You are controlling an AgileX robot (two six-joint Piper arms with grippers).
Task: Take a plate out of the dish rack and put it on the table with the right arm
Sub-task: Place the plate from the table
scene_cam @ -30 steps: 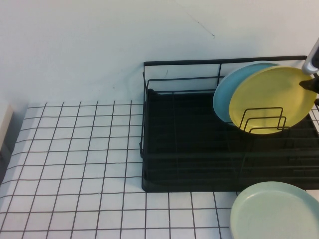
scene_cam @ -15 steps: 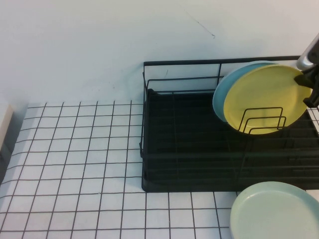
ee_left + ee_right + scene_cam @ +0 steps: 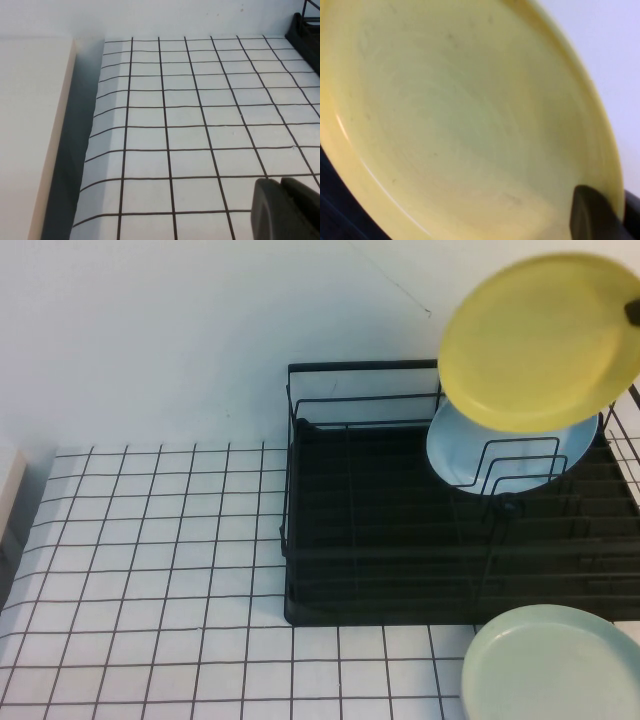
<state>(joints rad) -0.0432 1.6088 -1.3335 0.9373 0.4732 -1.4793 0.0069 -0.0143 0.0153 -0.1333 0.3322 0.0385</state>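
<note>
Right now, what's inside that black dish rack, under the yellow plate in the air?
Inside the dish rack, a light blue plate stands in the wire dividers; its top is hidden behind the yellow plate held by the right gripper. The left gripper hovers over the table.

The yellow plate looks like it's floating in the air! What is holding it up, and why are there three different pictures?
A robot with two arms is working here. One camera looks down from above; each wrist carries another. The right gripper pinches the yellow plate by its edge, up above the black dish rack. You see only a bit of one of its fingers at the rim. A light blue plate stands in the rack, and a pale green plate lies on the checked table. The left gripper hangs low over the table, holding nothing.
</note>
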